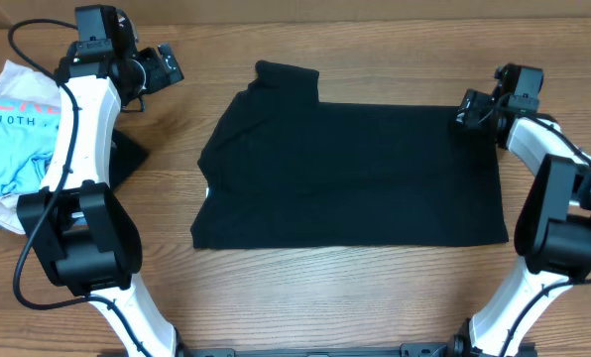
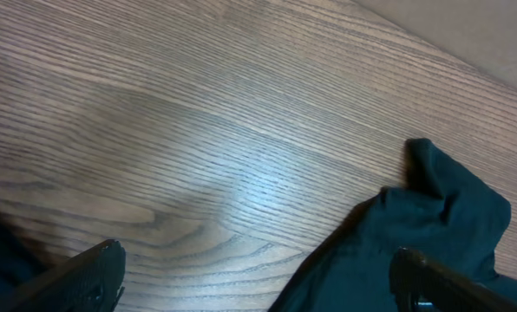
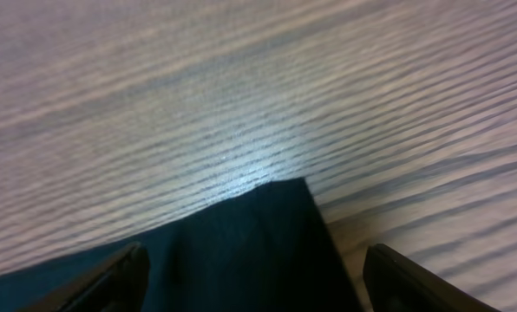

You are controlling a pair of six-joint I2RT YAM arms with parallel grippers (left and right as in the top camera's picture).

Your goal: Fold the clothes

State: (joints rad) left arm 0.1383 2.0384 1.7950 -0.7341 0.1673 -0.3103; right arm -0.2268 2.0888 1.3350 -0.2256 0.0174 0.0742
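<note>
The black T-shirt [image 1: 355, 174] lies flat at the centre of the desk [image 1: 325, 297]. The left tool [image 1: 169, 67] hangs at 10 o'clock, spread wide and empty. The right tool [image 1: 466, 109] stands open over the shirt's 2 o'clock corner, gripping nothing.

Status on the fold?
Left gripper open, off the shirt. Right gripper open over black T-shirt's far corner. Light blue shirt lies apart, nothing blocking.
</note>
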